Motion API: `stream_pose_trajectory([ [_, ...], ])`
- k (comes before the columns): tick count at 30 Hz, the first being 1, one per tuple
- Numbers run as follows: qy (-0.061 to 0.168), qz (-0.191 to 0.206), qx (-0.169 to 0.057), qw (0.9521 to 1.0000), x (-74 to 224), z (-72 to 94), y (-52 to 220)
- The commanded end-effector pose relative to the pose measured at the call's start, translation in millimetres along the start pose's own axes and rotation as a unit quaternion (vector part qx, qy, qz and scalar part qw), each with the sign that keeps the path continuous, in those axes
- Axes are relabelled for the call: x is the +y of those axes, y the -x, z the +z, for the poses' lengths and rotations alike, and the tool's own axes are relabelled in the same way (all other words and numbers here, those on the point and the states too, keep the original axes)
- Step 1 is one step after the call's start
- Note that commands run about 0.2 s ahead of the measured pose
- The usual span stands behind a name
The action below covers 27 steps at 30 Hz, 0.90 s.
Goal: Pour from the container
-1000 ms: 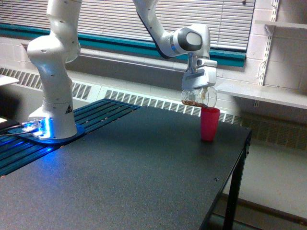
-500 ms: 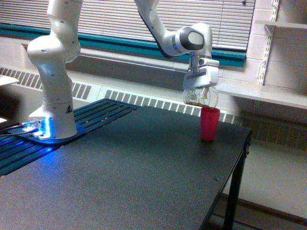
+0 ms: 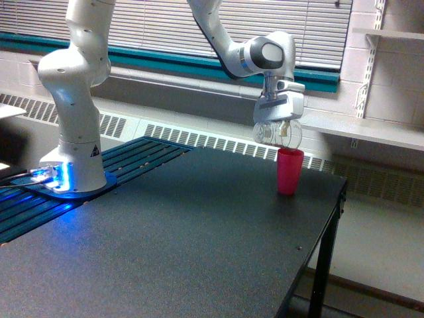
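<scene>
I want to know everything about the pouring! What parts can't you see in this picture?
- Inside of the pink cup: hidden by its own solid wall in the exterior view.
- What remains in the clear container: too small and see-through to tell.
- The gripper fingers' hold on the container: too small to make out.
- The table: cut off at the bottom edge.

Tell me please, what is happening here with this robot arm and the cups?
A white robot arm holds a small clear container in its gripper, tipped on its side just above a pink cup. The pink cup stands upright on the black table, near its far edge. It looks like a pour into the cup. I can hardly see any brown contents in the container now, so it may be nearly empty.
</scene>
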State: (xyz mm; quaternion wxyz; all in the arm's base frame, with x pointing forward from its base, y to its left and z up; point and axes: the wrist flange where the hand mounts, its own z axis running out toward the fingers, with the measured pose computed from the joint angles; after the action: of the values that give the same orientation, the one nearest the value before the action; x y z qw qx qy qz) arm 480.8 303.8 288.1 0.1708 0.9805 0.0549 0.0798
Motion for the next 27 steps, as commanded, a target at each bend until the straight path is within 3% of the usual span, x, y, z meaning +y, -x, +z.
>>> stream_pose_trajectory([
  [1,-0.002,-0.011,-0.003,0.9999,0,-3.5,-1],
  [15,-0.003,-0.006,0.004,1.0000,7,-10.9,2],
  [27,-0.012,0.009,0.024,0.9996,24,-27.3,5],
])
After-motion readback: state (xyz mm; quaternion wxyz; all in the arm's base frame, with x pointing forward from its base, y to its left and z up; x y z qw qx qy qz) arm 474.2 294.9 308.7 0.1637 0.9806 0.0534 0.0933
